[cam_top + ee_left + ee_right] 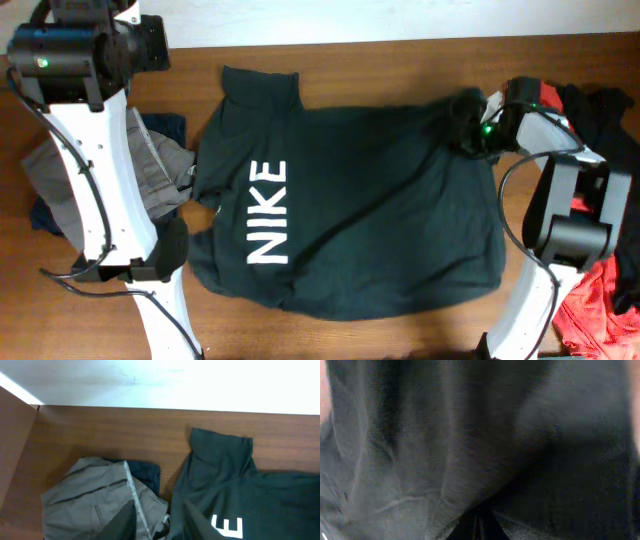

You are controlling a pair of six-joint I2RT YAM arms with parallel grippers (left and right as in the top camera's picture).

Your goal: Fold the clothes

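Overhead, we find the T-shirt [380,220] spread across the middle of the counter [380,60], lettering up. Its hem corner at 2 o'clock is bunched in the right pincer [465,125], which looks clenched on the cloth. We'd lift that corner only just clear, then pull it outward toward 3 o'clock, keeping the far edge from dragging. The left pincer [178,240] is raised high off the shirt's 11 o'clock corner; whether it is released we cannot tell.

From the left wrist we see grey trousers [100,500] heaped at 7 o'clock and a sleeve [220,450] at 3. Bare brown wood grain and a white wall [150,380] lie toward 12.

From the right wrist, dark cloth fills everything.
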